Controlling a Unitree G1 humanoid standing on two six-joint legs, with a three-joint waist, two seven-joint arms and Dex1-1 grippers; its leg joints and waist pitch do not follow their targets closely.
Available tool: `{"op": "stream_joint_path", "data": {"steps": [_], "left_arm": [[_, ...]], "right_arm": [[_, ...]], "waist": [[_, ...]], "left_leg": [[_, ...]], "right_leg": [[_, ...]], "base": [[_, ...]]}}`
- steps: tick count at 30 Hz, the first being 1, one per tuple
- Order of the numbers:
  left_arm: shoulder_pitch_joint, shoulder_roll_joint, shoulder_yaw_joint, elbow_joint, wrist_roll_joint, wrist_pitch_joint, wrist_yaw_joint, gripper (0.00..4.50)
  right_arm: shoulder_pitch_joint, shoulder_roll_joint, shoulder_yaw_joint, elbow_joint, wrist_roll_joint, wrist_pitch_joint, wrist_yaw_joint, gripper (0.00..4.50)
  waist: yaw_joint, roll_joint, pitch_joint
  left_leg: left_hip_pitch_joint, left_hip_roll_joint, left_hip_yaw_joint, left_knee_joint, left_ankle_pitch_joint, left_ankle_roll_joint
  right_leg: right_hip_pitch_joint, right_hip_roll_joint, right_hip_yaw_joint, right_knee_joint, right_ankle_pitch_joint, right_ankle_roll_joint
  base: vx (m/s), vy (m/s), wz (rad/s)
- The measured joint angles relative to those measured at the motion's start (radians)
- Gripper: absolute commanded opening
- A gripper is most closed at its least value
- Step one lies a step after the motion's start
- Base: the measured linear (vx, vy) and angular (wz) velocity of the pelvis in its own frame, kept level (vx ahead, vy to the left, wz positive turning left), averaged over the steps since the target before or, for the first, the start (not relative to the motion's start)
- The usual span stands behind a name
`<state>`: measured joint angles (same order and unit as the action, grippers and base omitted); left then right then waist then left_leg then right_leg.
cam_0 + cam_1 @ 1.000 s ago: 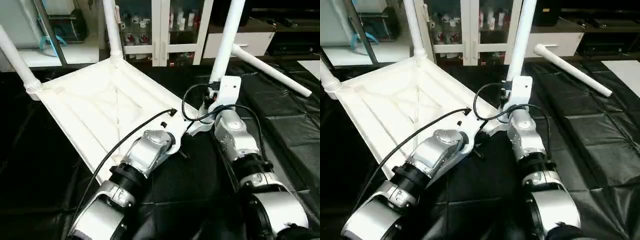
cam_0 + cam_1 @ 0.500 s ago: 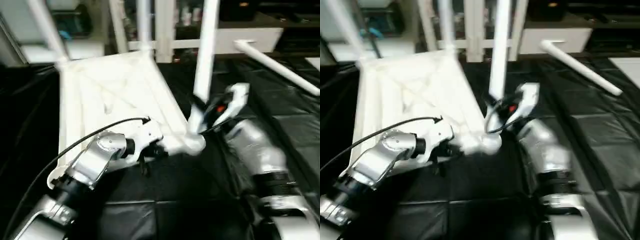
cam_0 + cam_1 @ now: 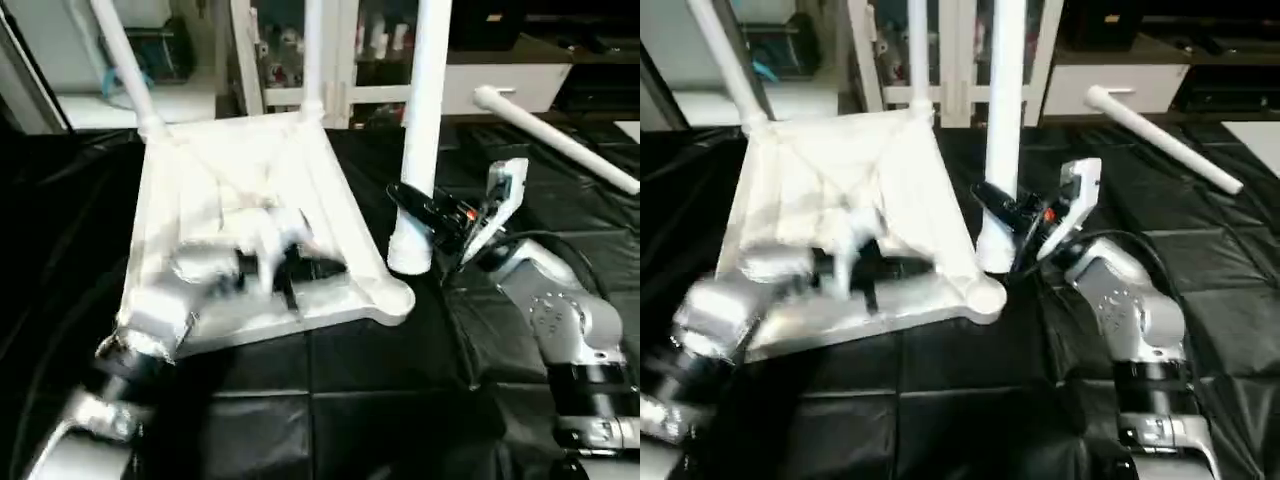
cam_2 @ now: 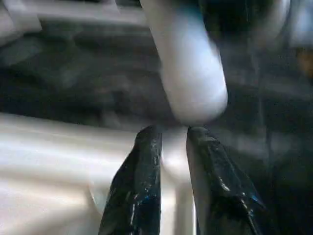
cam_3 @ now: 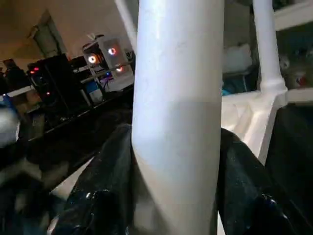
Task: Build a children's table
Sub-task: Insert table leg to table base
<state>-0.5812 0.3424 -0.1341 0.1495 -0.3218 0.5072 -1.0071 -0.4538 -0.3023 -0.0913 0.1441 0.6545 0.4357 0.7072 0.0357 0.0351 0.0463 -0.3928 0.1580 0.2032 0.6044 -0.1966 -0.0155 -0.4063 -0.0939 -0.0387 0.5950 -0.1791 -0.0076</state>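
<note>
- Two legs already stand up from the far corners of the upturned tabletop (image 3: 240, 190), which lies ribbed side up on the black work table (image 3: 400, 400): the far-left leg (image 3: 122, 62) and the far-right leg (image 3: 312, 55).
- A third leg (image 3: 425, 110) is upright with its foot just beside the tabletop's near-right corner socket (image 3: 395, 300), held in the air above the black cover, not in the socket.
- Right gripper (image 3: 425, 212) is clamped around this third leg low down; in the right wrist view its black fingers (image 5: 105, 196) sit on either side of the white tube.
- Fourth leg (image 3: 1160, 140) lies flat on the black cover, well apart from the tabletop on the right.
- Left gripper (image 4: 171, 147) hovers over the near edge of the tabletop, blurred in the head views. In the left wrist view its two fingers (image 4: 139, 186) stand a narrow gap apart with nothing between them, pointing toward the rounded corner socket.
- Behind the work table stands a white cabinet (image 3: 350, 50) with glass doors.
</note>
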Motion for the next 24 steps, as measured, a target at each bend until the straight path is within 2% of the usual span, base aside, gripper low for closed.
{"op": "stream_joint_path", "data": {"steps": [2, 4, 8, 10, 14, 20, 24], "left_arm": [[-0.074, -0.029, 0.075, 0.032, -0.055, 0.032, 0.044, 1.39], [-0.163, -0.062, 0.121, 0.104, -0.047, 0.025, 0.152, 1.51], [-0.313, -0.138, 0.131, 0.323, 0.089, -0.035, 0.426, 1.54], [-0.341, -0.17, 0.117, 0.345, 0.103, -0.048, 0.449, 1.54], [-0.378, -0.245, 0.109, 0.264, 0.062, -0.021, 0.421, 1.54], [-0.396, -0.307, 0.093, 0.077, -0.061, 0.039, 0.344, 1.54], [-0.401, -0.307, 0.094, 0.067, -0.065, 0.03, 0.343, 1.54]], "right_arm": [[0.011, 0.002, 0.026, -0.031, -0.021, 0.001, 0.001, 1.82], [0.019, 0.008, 0.054, -0.037, -0.043, 0.003, -0.002, 1.82], [0.012, 0.007, 0.126, -0.043, -0.138, 0.003, -0.03, 1.82], [0.011, 0.007, 0.151, -0.041, -0.166, 0.002, -0.043, 1.82], [-0.033, 0.007, 0.156, -0.007, -0.209, -0.031, -0.082, 1.82], [-0.047, 0.005, 0.133, 0.002, -0.238, -0.034, -0.113, 1.82], [-0.039, 0.004, 0.134, 0.027, -0.256, -0.033, -0.117, 1.82]], "waist": [[0.0, 0.0, 0.0], [0.0, -0.001, 0.0], [0.001, -0.004, 0.002], [0.004, -0.005, 0.003], [0.015, -0.005, 0.003], [0.027, -0.005, 0.003], [0.022, -0.005, 0.003]], "left_leg": [[0.001, 0.001, 0.0, -0.001, 0.002, -0.003], [0.001, 0.002, 0.0, -0.001, 0.002, -0.004], [0.0, 0.002, 0.0, -0.001, 0.003, -0.004], [-0.002, 0.002, 0.0, 0.0, 0.005, 0.0], [-0.014, 0.002, 0.0, 0.003, 0.007, 0.009], [-0.015, 0.004, 0.0, 0.005, 0.007, 0.01], [-0.009, 0.004, 0.0, 0.007, 0.008, 0.01]], "right_leg": [[0.0, 0.001, -0.001, 0.001, 0.0, 0.0], [0.001, 0.001, -0.001, 0.001, 0.0, 0.0], [0.002, 0.001, -0.001, 0.0, 0.001, 0.002], [0.001, 0.001, -0.001, -0.001, 0.001, 0.002], [-0.01, 0.0, -0.003, 0.0, 0.001, 0.002], [-0.01, 0.0, -0.005, 0.002, 0.001, 0.002], [-0.004, 0.0, -0.004, 0.003, 0.002, 0.001]], "base": [[0.0, 0.0, 0.0], [0.0, 0.0, 0.0], [0.0, 0.0, 0.0], [0.0, 0.0, 0.0], [0.0, 0.0, 0.0], [0.0, 0.0, 0.0], [0.0, 0.0, 0.0]]}}
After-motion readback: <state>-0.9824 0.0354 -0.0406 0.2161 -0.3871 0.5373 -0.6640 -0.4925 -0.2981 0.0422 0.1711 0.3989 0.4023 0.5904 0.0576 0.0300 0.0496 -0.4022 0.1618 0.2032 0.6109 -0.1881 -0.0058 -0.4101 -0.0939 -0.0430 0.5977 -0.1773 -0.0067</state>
